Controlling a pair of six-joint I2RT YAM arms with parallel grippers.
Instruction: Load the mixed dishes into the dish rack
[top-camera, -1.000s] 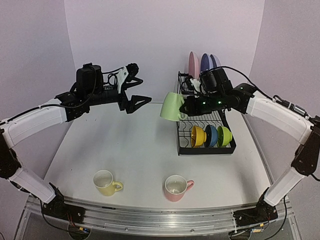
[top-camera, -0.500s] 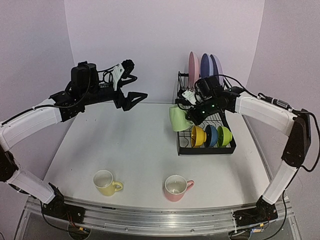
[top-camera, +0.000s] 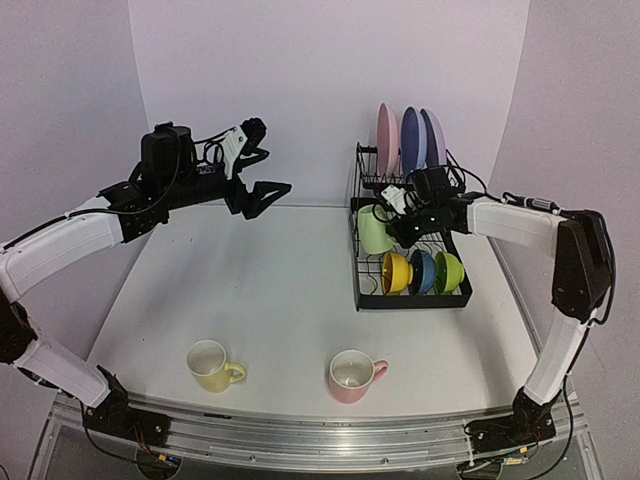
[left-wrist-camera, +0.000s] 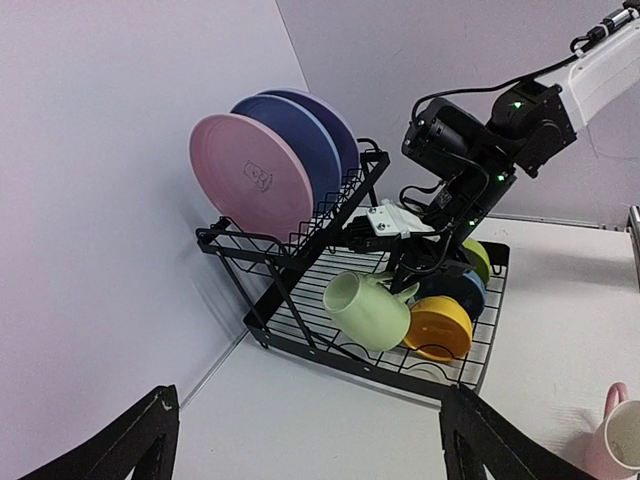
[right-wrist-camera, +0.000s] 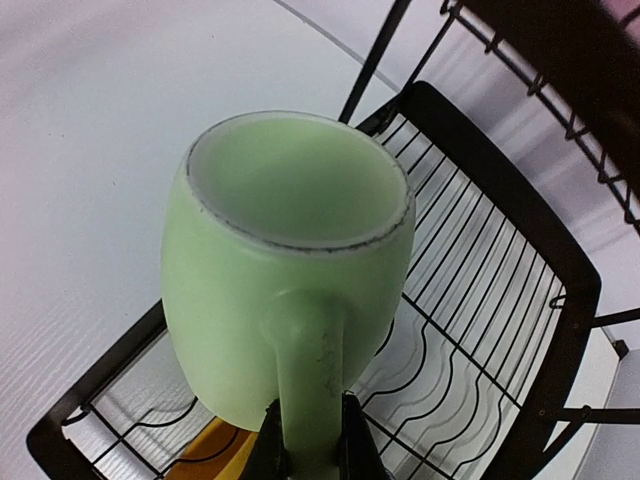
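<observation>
In the top view the dish rack (top-camera: 415, 302) sits right of centre. Its upper shelf holds a pink plate (top-camera: 386, 135), a blue plate (top-camera: 409, 135) and a lilac plate (top-camera: 433, 133) standing on edge in a row. At the front of the lower tray a yellow bowl (top-camera: 396, 272), a dark blue bowl (top-camera: 423, 271) and a green bowl (top-camera: 449, 271) stand on edge side by side. The right gripper (top-camera: 396, 228) reaches in from the right and is clamped on the handle of the pale green mug (top-camera: 374, 230), which hangs over the tray's left side behind the bowls. The left gripper (top-camera: 264, 172) hovers at upper left with its jaws spread wide, holding nothing. A yellow mug (top-camera: 211, 364) and a pink mug (top-camera: 352, 374) stand upright and well apart on the white table (top-camera: 280, 290) near the bottom edge. In the left wrist view the rack is in the centre. The pale green mug lies tilted on its side with its mouth toward the upper left, just beside the yellow bowl; whether it touches the wires I cannot tell. The pink mug shows at the lower right corner. In the right wrist view the mug fills the centre, and two dark fingers (right-wrist-camera: 268, 445) pinch its handle at the bottom edge. The tray wires lie below it.
</observation>
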